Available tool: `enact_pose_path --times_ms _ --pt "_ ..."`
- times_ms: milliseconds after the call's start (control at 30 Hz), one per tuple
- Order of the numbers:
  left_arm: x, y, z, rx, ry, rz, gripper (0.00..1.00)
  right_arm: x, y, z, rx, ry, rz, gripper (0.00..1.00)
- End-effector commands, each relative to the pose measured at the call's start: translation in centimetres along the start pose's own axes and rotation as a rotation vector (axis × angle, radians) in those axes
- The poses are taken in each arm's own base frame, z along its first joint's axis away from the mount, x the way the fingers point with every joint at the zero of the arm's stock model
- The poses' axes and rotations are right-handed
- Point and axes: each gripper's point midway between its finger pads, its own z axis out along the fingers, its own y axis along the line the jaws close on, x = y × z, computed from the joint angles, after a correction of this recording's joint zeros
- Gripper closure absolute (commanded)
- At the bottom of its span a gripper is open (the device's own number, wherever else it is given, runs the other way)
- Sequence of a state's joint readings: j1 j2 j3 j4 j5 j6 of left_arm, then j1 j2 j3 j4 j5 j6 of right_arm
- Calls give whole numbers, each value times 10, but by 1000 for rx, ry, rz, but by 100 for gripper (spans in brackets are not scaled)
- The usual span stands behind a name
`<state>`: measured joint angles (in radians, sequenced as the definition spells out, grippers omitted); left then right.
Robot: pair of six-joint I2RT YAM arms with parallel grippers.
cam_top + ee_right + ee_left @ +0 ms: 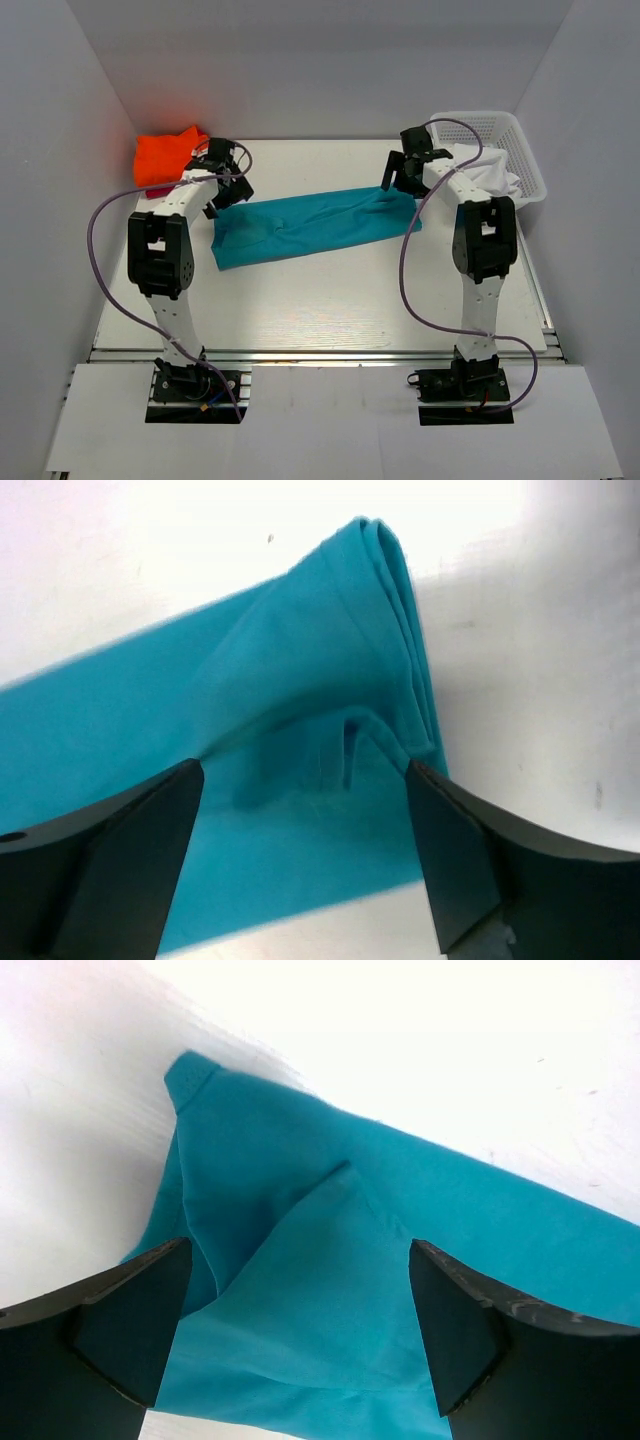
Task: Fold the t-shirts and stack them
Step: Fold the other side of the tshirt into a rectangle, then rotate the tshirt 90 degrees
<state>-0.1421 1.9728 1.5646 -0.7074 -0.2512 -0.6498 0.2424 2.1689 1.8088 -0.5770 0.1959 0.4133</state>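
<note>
Left claw [298, 1260] and right claw [305, 770] hang spread over the ends of the teal shirt [310, 228], a folded strip on the table [330, 300] (half done, I judge). I must fold it shorter, then stack it with the orange shirt [165, 155] far left.

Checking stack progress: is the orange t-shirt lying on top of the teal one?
No, the orange t-shirt sits in the far left corner, not on the teal t-shirt stretched out in the middle.
</note>
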Motion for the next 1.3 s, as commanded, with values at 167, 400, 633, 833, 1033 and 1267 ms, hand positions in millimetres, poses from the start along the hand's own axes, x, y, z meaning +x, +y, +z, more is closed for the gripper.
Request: enact_pose_path --times_ms 167,400,633,833,1033,1267 --pt "-15 -25 -55 211 -81 86 0 -7 19 -61 -205 -148 -63 10" --pt "66 -48 -33 475 121 160 0 28 44 -50 -366 -51 -52 10" --pt "90 -41 8 418 223 147 0 13 69 -27 -447 -16 -21 10" --pt "89 -30 20 351 230 131 0 -4 62 20 -367 -51 39 10" --pt "61 -31 33 261 157 131 0 36 46 33 -309 55 54 10" --pt "-8 -72 84 195 40 131 0 174 -9 -37 -192 278 -10 10"
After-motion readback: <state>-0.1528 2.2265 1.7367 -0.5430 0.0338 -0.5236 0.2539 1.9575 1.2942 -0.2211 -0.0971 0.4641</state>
